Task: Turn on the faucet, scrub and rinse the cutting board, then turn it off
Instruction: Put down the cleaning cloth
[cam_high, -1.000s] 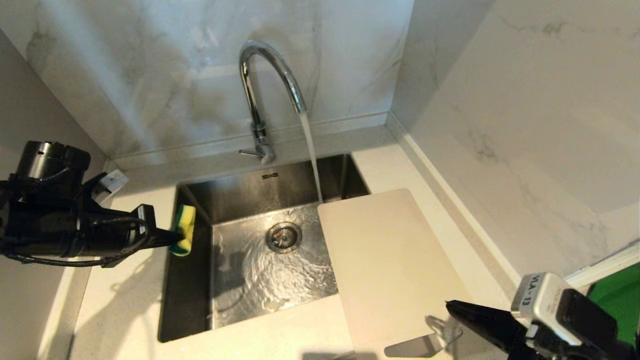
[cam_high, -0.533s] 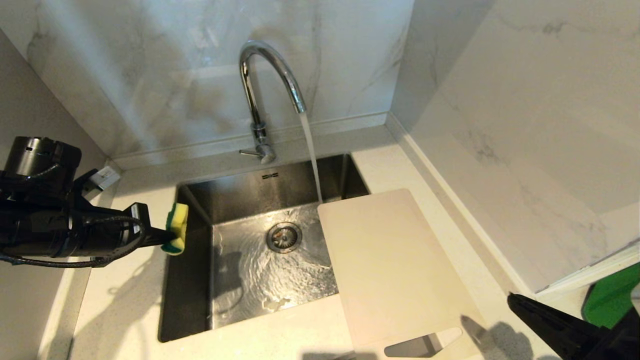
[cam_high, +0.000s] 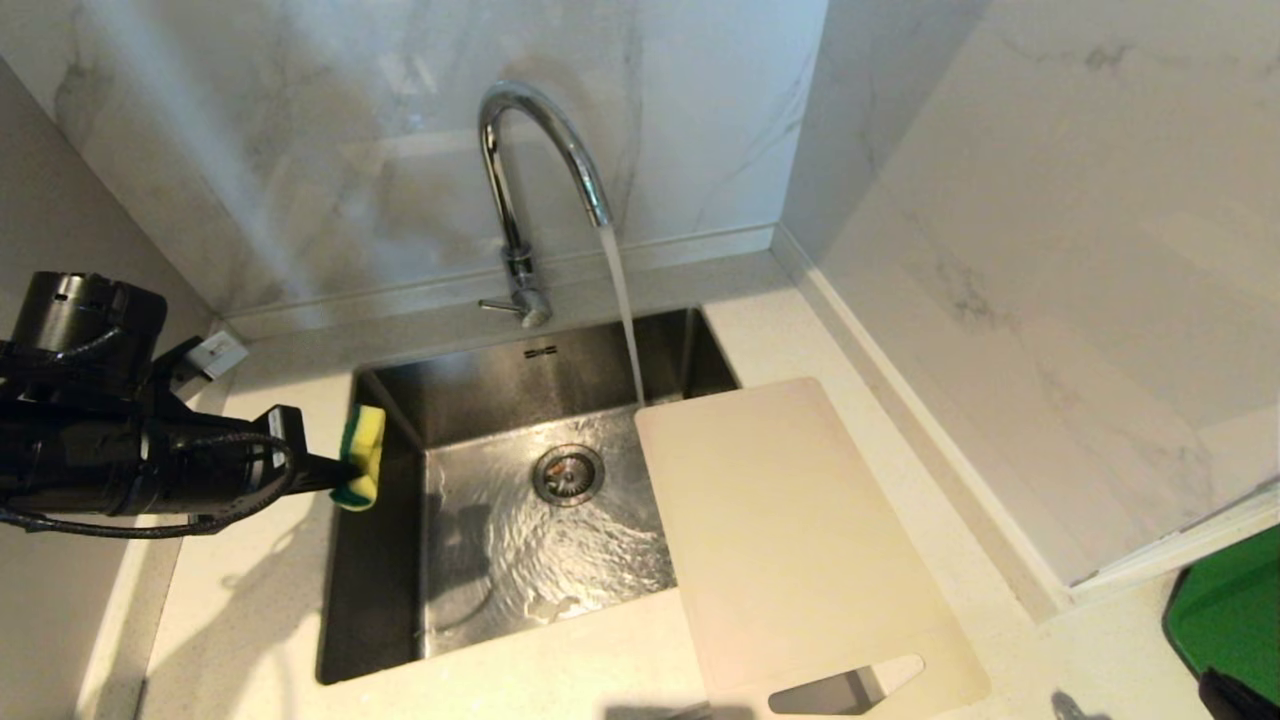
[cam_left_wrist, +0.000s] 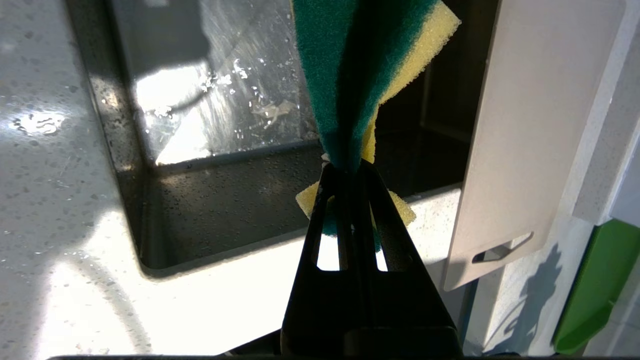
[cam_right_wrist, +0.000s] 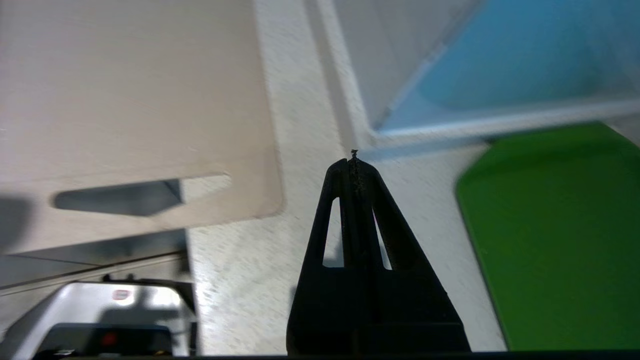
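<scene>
Faucet (cam_high: 530, 190) on the back rim of the sink (cam_high: 390, 640), running; the stream drops from the spout into the basin just beside the far left corner of the cutting board (cam_high: 790, 540). Lever at the faucet base points left.

Cutting board lies flat across the sink's right rim, its left part over the basin, the rest on the countertop (cam_high: 240, 600). The handle slot is at the near short end, by the counter's front edge.

Left gripper (cam_high: 340, 475) points steeply down over the sink's left rim, pinched tight on a yellow-green sponge (cam_high: 360, 470), which stands on edge and is squeezed at the middle. The board is well apart from it, across the whole basin to the right. In the left wrist view, the sponge (cam_left_wrist: 360, 85) fans out past the closed tips, with the board (cam_left_wrist: 535, 125) beyond.

Right gripper (cam_right_wrist: 354, 162) has its jaws fully closed on nothing. It is above the bare countertop off the board's near right corner, near it but not touching. A green tray (cam_right_wrist: 555, 235) sits on its other side.
</scene>
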